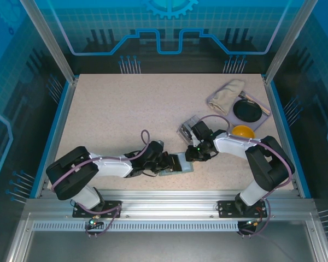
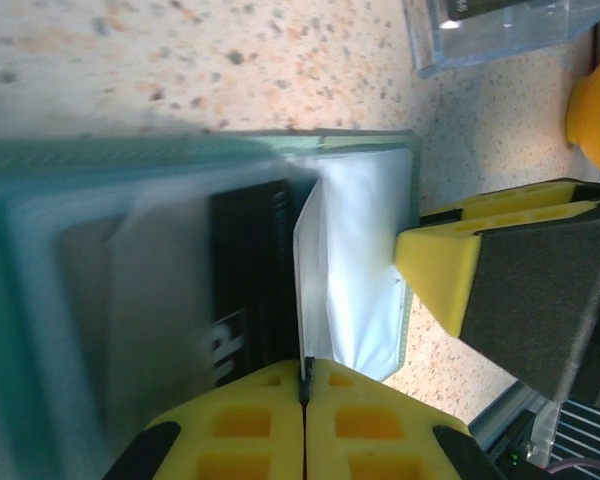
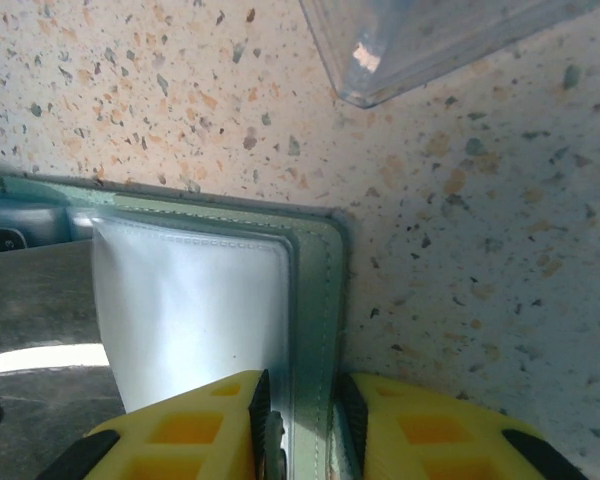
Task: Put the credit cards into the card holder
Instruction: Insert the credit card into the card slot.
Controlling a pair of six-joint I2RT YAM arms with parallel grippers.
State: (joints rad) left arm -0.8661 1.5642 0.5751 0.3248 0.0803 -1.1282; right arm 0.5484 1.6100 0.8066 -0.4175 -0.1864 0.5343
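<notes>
The card holder lies open at the near middle of the table. The right gripper clamps its rim; the left gripper is pinched on a thin card. One dark card sits inside; whether more cards besides these are left to load I cannot tell.

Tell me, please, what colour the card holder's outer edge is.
Card holder edge: pale grey-green; best in right wrist view.

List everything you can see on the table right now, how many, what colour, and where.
card holder: one, grey-green, open, near edge between the arms
dark card: one, black, inside holder; may be a strip
clear box: one, transparent, behind the holder
round thing: one, yellow, right of the box
disc: one, black, far right
cloth: one, beige, far right, beside disc
left fingers: yellow, shut on a thin card
right fingers: yellow, clamped on holder's edge
</notes>
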